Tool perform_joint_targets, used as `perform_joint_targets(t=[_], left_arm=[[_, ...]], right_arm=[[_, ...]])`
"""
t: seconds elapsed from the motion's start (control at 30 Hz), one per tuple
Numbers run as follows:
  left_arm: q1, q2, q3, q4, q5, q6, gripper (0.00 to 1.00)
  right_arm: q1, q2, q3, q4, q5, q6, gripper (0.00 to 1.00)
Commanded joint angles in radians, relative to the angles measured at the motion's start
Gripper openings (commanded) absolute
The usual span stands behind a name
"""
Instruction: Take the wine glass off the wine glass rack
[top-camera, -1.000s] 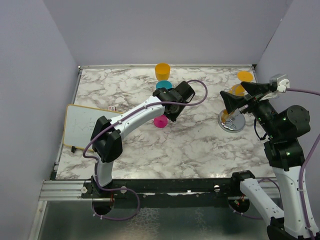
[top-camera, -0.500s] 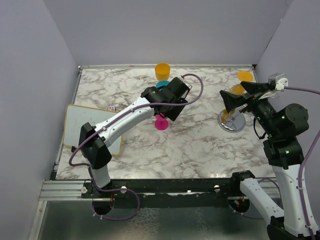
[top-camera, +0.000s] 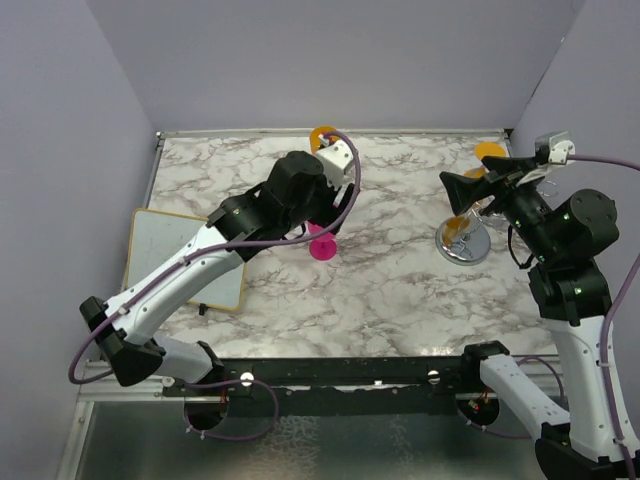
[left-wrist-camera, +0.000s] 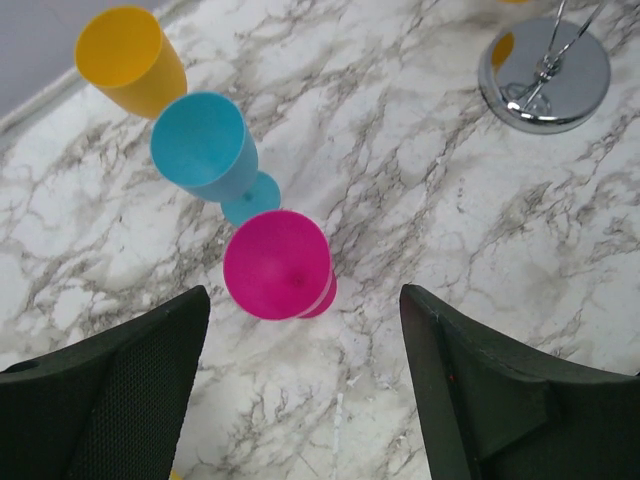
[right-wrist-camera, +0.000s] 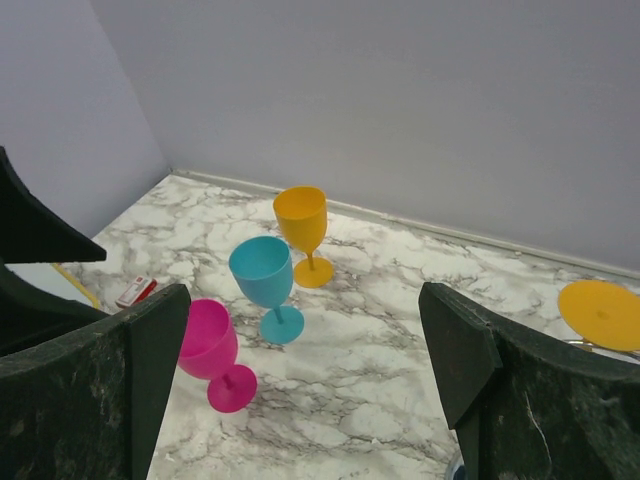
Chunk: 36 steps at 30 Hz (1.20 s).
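Observation:
The wine glass rack (top-camera: 463, 243), a shiny silver stand with a round disc base, stands at the right; its base also shows in the left wrist view (left-wrist-camera: 545, 75). An orange wine glass (top-camera: 489, 151) hangs on it upside down, and its foot shows in the right wrist view (right-wrist-camera: 600, 312). My right gripper (top-camera: 465, 178) is open and empty, held above the rack and facing left (right-wrist-camera: 310, 390). My left gripper (top-camera: 316, 208) is open and empty, high above a pink wine glass (left-wrist-camera: 278, 265).
A pink glass (top-camera: 322, 247), a blue glass (left-wrist-camera: 200, 148) and an orange glass (left-wrist-camera: 125, 55) stand together at the back middle. A whiteboard (top-camera: 180, 255) lies at the left edge, with a small red and white item (right-wrist-camera: 135, 290) near it. Walls enclose the table.
My left arm has risen and pulled back from the pink glass, which stays standing on the table. My right gripper has stayed in place above the rack.

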Motion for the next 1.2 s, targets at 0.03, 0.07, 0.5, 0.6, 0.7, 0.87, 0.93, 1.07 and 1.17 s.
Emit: perform_joint_targets(t=[0.03, 0.07, 0.5, 0.6, 0.7, 0.87, 0.93, 1.07, 1.17], left_arm=[[0.0, -0.141, -0.138, 0.31, 0.082, 0.084, 0.83], [0.001, -0.162, -0.164, 0.345, 0.092, 0.092, 0.84], [0.003, -0.39, -0.487, 0.635, 0.063, 0.16, 0.95], [0.003, -0.421, -0.522, 0.65, 0.051, 0.166, 0.96], [0.003, -0.445, -0.547, 0.667, 0.04, 0.166, 0.98], [0.002, -0.468, -0.567, 0.683, 0.019, 0.177, 1.0], [0.002, -0.479, -0.572, 0.685, -0.006, 0.184, 1.0], [0.002, -0.509, -0.592, 0.707, -0.044, 0.191, 1.0], [0.002, -0.525, -0.608, 0.723, -0.064, 0.2, 1.0]], right_arm=[[0.007, 0.048, 0.082, -0.091, 0.04, 0.005, 1.0], [0.007, 0.06, 0.095, -0.102, 0.039, 0.01, 1.0], [0.007, 0.203, 0.231, -0.213, 0.12, 0.001, 1.0], [0.008, 0.257, 0.292, -0.255, 0.202, -0.029, 1.0], [0.006, 0.316, 0.351, -0.295, 0.269, -0.054, 1.0], [0.007, 0.412, 0.441, -0.347, 0.411, -0.099, 1.0], [0.007, 0.447, 0.477, -0.37, 0.468, -0.125, 1.0], [0.007, 0.511, 0.539, -0.403, 0.573, -0.145, 1.0], [0.007, 0.555, 0.563, -0.407, 0.611, -0.138, 1.0]])
